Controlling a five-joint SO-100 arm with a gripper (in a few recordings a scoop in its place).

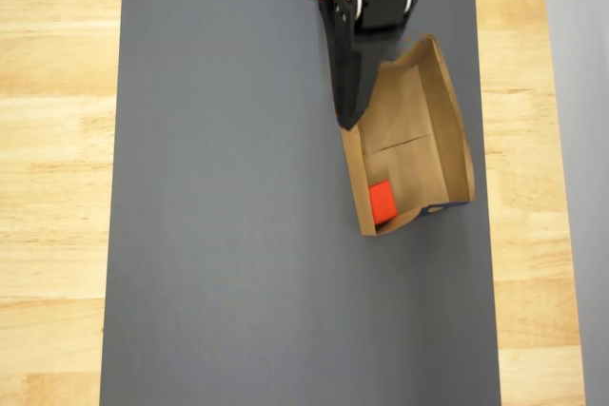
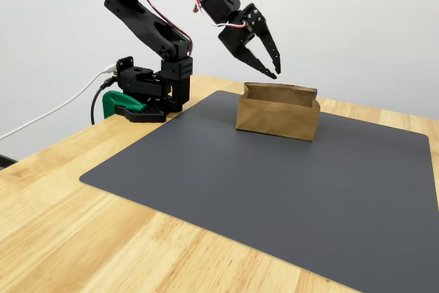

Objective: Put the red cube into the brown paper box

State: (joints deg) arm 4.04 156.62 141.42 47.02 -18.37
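Observation:
The red cube (image 1: pixel 382 201) lies on the floor of the brown paper box (image 1: pixel 447 130), in its near-left corner in the overhead view. A bit of blue marks the box's lower right corner. In the fixed view the box (image 2: pixel 278 116) stands on the dark mat and its walls hide the cube. My black gripper (image 2: pixel 273 71) hangs in the air just above the box's far-left rim, open, with nothing between its fingers. From overhead the gripper (image 1: pixel 349 121) points down over the box's left wall.
A dark grey mat (image 1: pixel 238 235) covers most of the wooden table (image 1: pixel 57 140). The arm's base (image 2: pixel 147 90) with a green clamp sits at the table's back left in the fixed view. A white wall stands behind.

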